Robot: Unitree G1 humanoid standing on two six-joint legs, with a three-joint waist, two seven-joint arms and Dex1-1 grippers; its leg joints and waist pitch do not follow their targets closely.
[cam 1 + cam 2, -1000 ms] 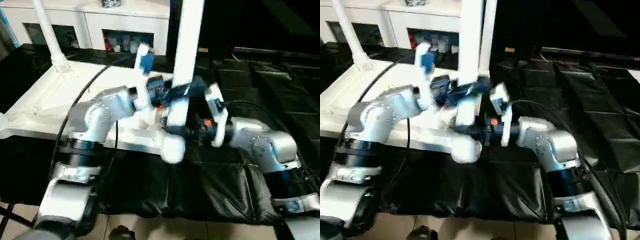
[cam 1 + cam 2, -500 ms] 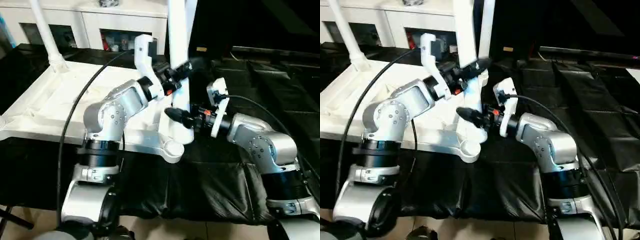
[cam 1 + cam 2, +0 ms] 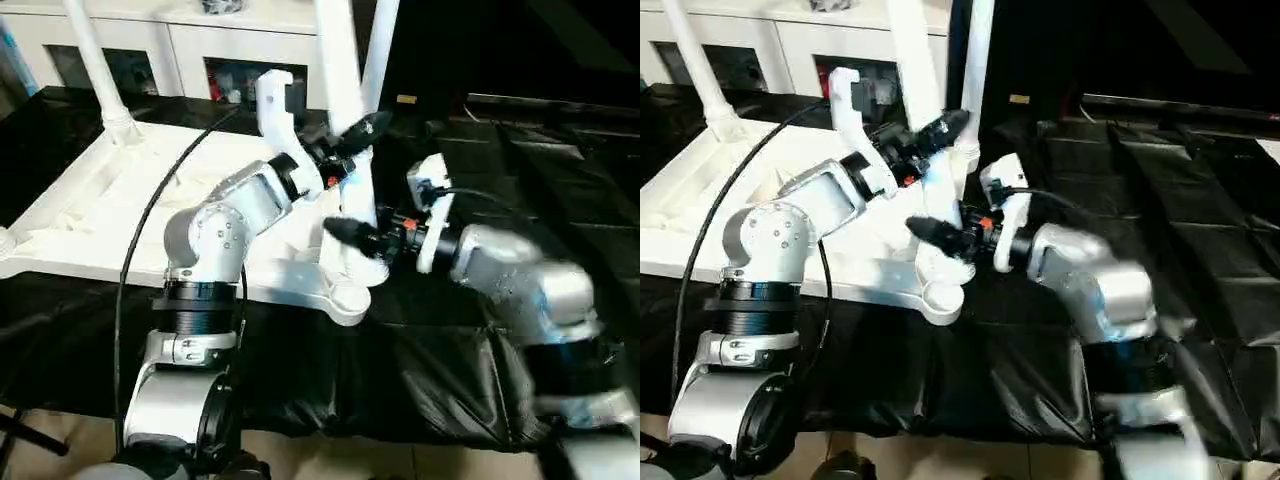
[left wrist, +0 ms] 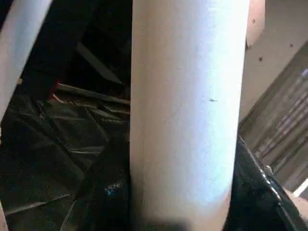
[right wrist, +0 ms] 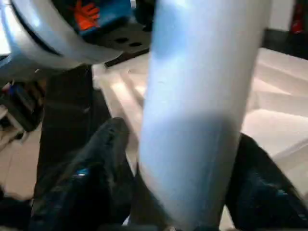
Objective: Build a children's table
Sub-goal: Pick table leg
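The white tabletop [image 3: 110, 215] lies ribbed underside up on black sheeting [image 3: 400, 380], filling the scene from nine o'clock toward the centre. A tapered white leg [image 3: 92, 60] stands in its far corner socket at eleven o'clock, and another far leg [image 3: 381, 45] rises near twelve. The near corner socket [image 3: 345, 300] sits just below centre, close to the sheeting's fold. A third leg [image 3: 340, 90] rises from beside that socket, tilted slightly, and runs out past twelve o'clock.

The left gripper [image 3: 358, 135] clasps this leg from the left, a black finger on each side of the tube. Below it, the right gripper [image 3: 350, 232] reaches in from three o'clock; its fingers [image 5: 101, 163] flank the leg's lower end with a small gap showing, so its jaws are parted around the tube.

A white cabinet [image 3: 200, 45] closes the far edge from ten to twelve. From one to two o'clock the sheeting lies bare, leaving room on that side
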